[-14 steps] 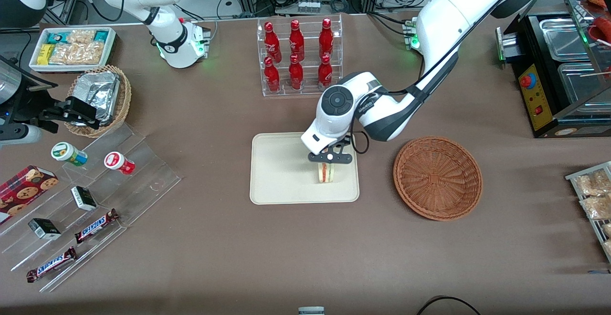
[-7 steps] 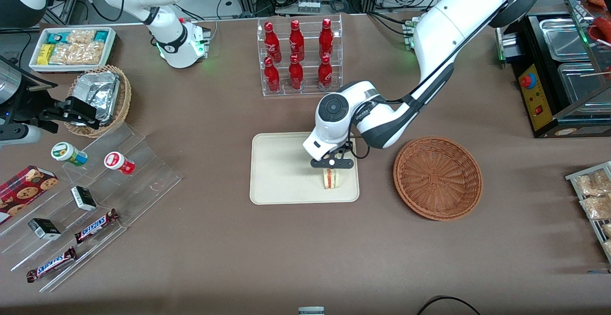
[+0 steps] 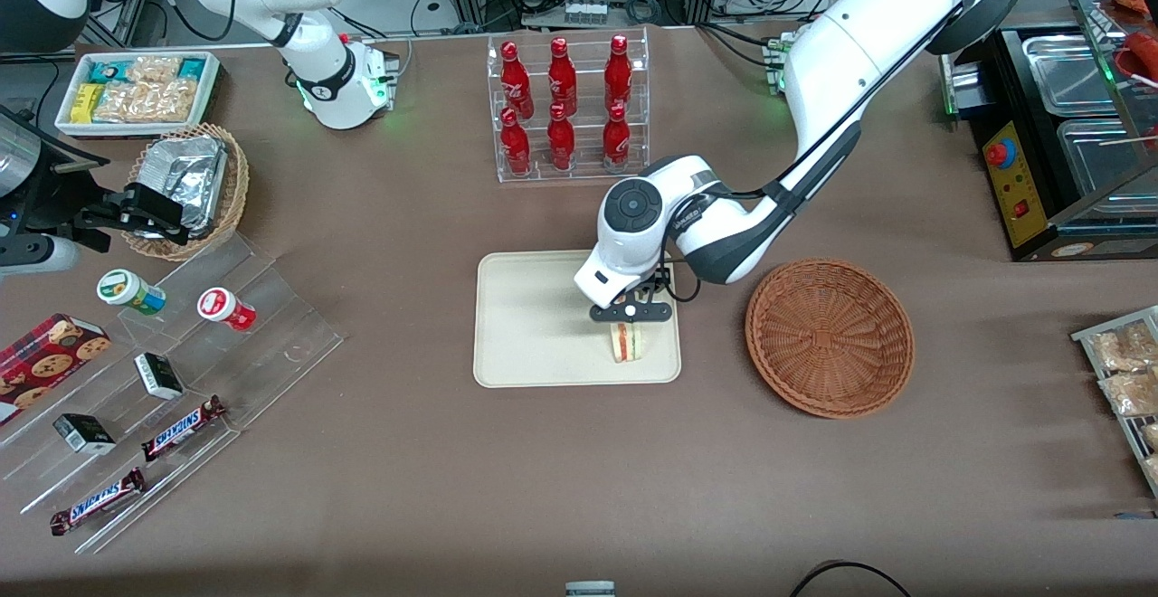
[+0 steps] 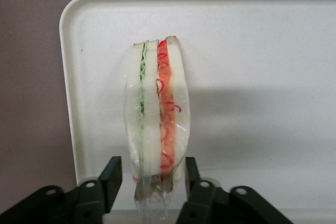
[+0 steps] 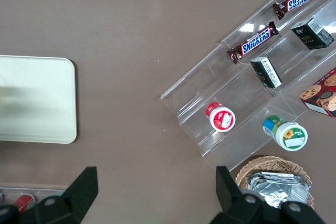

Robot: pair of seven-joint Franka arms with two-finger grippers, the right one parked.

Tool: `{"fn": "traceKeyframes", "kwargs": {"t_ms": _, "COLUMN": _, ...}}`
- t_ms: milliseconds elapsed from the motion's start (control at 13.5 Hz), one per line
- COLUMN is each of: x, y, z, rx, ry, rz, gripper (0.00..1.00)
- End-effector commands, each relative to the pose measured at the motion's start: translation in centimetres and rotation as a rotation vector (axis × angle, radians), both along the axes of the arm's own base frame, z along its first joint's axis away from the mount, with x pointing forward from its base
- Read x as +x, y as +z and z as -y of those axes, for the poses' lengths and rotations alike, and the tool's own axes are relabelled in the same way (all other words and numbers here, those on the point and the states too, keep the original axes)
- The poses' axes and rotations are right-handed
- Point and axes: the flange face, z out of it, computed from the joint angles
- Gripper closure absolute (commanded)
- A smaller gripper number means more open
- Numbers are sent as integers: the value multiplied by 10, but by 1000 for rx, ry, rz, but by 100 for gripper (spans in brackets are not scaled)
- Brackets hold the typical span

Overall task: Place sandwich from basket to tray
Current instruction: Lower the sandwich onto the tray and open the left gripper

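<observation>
The sandwich [image 4: 157,114] sits in clear, glossy film that creases and catches light; its bread looks soft and matt. The tray [image 3: 534,326] under it is smooth, matt, cream plastic. The gripper [image 4: 149,182], just above the sandwich at the tray's edge, has matt black fingers [image 4: 111,174] standing slightly off the film on both sides. The basket [image 3: 829,336] is rough woven wicker. The table [image 3: 579,488] is covered in a dull brown, cloth-like surface.

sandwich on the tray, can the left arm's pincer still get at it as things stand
Probably yes. The pincer is directly over the sandwich, its fingers open on either side. The sandwich stands on edge on the tray, and nothing lies between.
</observation>
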Motion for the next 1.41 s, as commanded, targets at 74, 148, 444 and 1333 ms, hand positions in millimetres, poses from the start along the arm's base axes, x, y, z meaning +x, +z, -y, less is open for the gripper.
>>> {"fn": "traceKeyframes", "kwargs": {"t_ms": 74, "x": 10, "y": 14, "z": 3, "rx": -18, "ry": 53, "rz": 21, "gripper": 0}}
{"fn": "traceKeyframes", "kwargs": {"t_ms": 148, "x": 10, "y": 21, "z": 2, "rx": -20, "ry": 58, "rz": 22, "gripper": 0}}
{"fn": "traceKeyframes", "kwargs": {"t_ms": 444, "x": 10, "y": 63, "z": -4, "rx": -3, "ry": 84, "rz": 21, "gripper": 0}}
{"fn": "traceKeyframes", "kwargs": {"t_ms": 1333, "x": 11, "y": 244, "z": -88, "rx": 53, "ry": 224, "rz": 0, "gripper": 0}}
